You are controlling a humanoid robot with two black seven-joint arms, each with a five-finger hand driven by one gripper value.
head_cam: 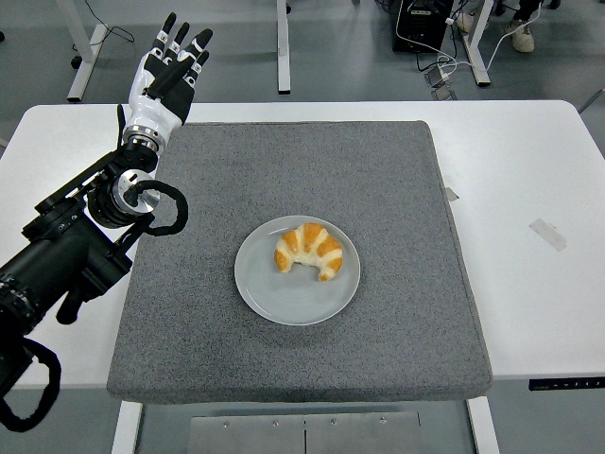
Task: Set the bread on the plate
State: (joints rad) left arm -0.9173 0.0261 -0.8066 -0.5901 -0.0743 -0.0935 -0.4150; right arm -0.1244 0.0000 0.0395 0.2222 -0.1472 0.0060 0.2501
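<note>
Robot hand (163, 80) (left) spread, empty; bread (309, 252) on plate (274, 298).

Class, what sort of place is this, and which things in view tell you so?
Probably a robotics lab: a white adjustable-leg table, cables and a power strip on the grey floor, and a black-armed robot's left hand raised above a grey mat.

Grey floor (359, 57) behind white table (529, 161); white desk legs (282, 45), cables (444, 66), black box (421, 24) beyond.
</note>
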